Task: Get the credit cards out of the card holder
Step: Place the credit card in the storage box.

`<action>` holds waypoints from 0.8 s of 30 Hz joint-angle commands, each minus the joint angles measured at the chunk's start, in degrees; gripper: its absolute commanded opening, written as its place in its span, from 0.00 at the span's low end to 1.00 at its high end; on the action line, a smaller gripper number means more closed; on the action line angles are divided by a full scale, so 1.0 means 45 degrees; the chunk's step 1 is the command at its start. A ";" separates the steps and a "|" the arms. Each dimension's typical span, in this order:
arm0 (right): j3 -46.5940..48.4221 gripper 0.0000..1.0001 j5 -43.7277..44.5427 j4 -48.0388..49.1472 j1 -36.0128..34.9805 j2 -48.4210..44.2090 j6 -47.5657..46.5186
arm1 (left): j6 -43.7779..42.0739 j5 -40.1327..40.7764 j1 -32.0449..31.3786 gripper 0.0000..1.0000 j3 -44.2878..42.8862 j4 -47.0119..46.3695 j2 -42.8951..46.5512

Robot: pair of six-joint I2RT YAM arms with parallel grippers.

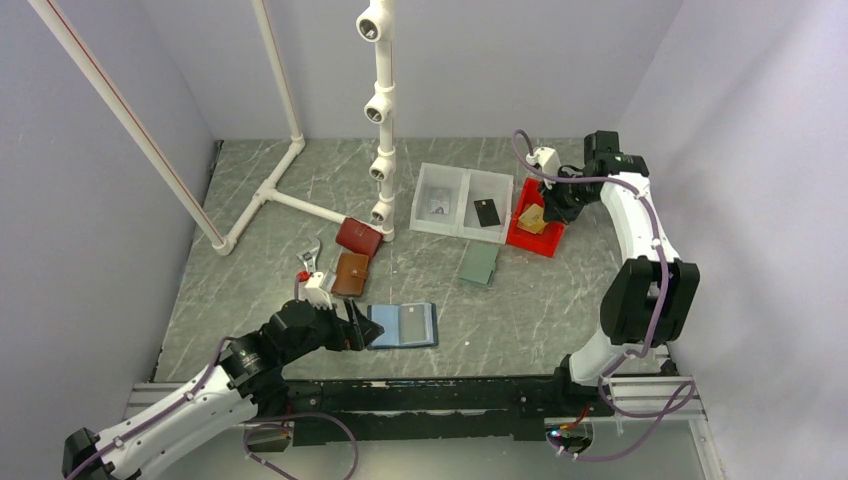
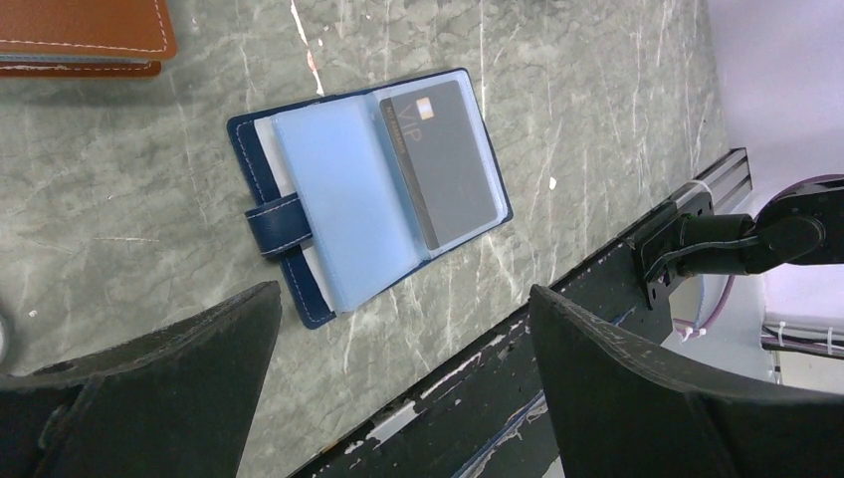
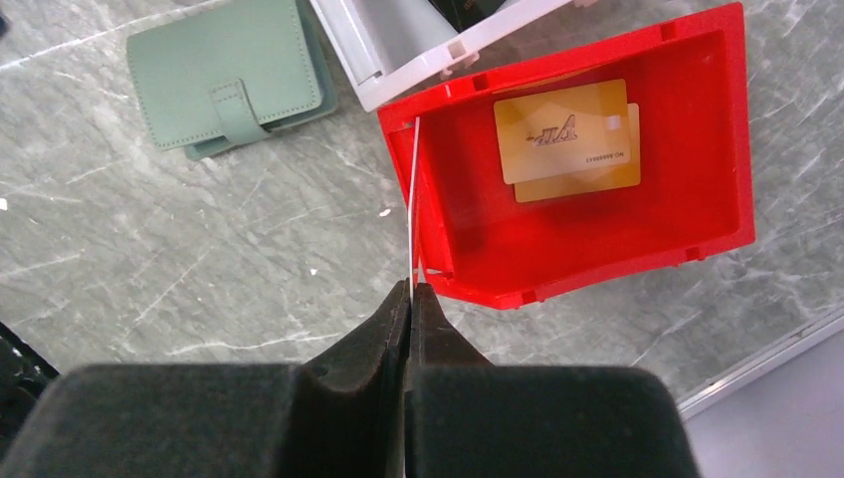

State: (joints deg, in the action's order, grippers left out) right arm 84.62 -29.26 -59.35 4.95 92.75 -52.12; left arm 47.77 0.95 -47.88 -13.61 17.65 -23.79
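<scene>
Grey marble table (image 1: 560, 300); red bin (image 1: 530, 243) upper right of the top view. My right gripper (image 3: 410, 289) sits at its rim, pinched tight on one card (image 3: 413, 199), seen edge-on. Lower centre: card holder (image 1: 403, 325) lying open and flat. My left gripper (image 2: 403, 299) hangs over its left edge, jaws spread wide, nothing held. Two gold cards (image 3: 567, 134) lie in the bin, one dark card (image 2: 448, 164) in the holder's pocket.

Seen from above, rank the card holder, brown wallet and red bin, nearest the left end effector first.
1. card holder, just right of the left end effector.
2. brown wallet, just behind it.
3. red bin, far back right.
</scene>
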 commanded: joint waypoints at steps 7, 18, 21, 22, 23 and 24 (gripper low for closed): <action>0.2124 0.00 0.0823 -0.1155 0.0052 0.1488 -0.0296 | 0.0244 0.0150 -0.0023 0.99 -0.0222 0.0084 0.0244; 0.2631 0.00 0.1170 -0.1205 0.0051 0.2442 -0.0244 | 0.0283 0.0268 -0.0022 1.00 -0.0214 0.0497 0.0564; 0.2826 0.00 0.1344 -0.1239 0.0033 0.2797 -0.0235 | 0.0302 0.0296 -0.0012 0.99 -0.0219 0.0559 0.0660; 0.2903 0.00 0.1391 -0.1271 0.0033 0.2913 -0.0220 | 0.0286 0.0297 -0.0009 0.99 -0.0219 0.0559 0.0658; 0.3013 0.00 0.1444 -0.1333 0.0033 0.3072 -0.0216 | 0.0284 0.0311 -0.0010 0.99 -0.0236 0.0566 0.0658; 0.3166 0.00 0.1529 -0.1414 0.0033 0.3250 -0.0210 | 0.0283 0.0315 -0.0020 0.99 -0.0243 0.0553 0.0658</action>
State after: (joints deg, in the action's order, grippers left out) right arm 95.13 -24.05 -64.10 4.95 105.43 -52.56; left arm 47.94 1.39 -47.88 -13.61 20.34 -21.41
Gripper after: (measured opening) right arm 0.008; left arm 0.994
